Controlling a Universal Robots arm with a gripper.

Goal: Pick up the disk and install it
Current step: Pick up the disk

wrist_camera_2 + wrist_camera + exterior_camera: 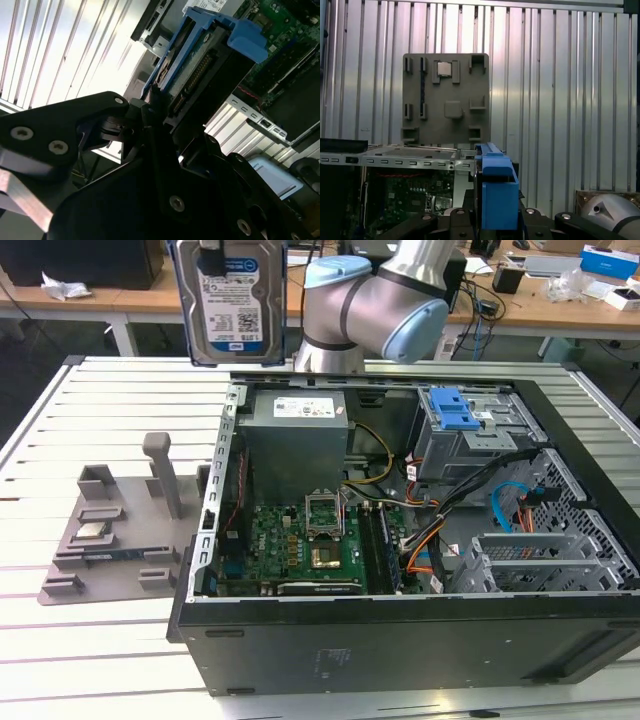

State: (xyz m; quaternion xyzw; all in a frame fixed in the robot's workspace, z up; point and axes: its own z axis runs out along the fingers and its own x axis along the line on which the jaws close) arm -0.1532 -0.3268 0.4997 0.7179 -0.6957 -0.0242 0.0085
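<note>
The disk (232, 300) hangs upright high above the slatted table, over the far left corner of the open computer case (400, 640). Its white-and-blue label faces the exterior camera and a blue bracket frames it. My gripper (211, 252) is shut on its top edge, at the upper border of the exterior view. In the second wrist view the black fingers (150, 107) clamp the connector end of the disk (200, 75). In the first wrist view the blue bracket of the disk (495, 185) stands between the gripper (495, 220) jaws, above the case edge.
Inside the case are a grey power supply (295, 420), a green motherboard (300, 540) and a metal drive cage with a blue latch (455, 410). A grey fixture tray (110, 540) with a small silver chip (92, 531) lies on the table at the exterior view's left.
</note>
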